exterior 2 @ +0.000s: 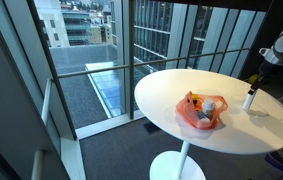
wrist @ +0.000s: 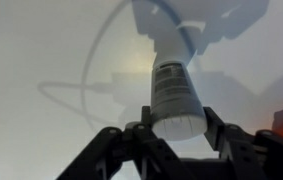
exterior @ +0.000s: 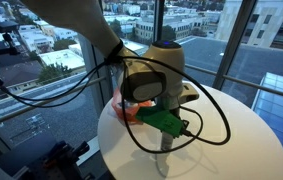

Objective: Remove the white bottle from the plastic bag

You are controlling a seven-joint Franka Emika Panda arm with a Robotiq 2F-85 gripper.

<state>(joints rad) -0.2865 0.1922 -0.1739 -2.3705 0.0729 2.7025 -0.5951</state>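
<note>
Since the gripper [wrist: 177, 138] is closed about halfway on the upper end of the white bottle [wrist: 175, 90], the bottle hangs straight below the claw. Its long axis is upright, with its base at or just above the table [exterior 2: 167, 95]; can't tell which. Plastic bag [exterior 2: 201, 114] lies left of the bottle in an exterior view, apart. Bottle is out of the bag; set-down likely next.

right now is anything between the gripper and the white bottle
Nothing visible. In the wrist view the white bottle sits right between the fingers of the gripper, over bare table, apart from the plastic bag.
</note>
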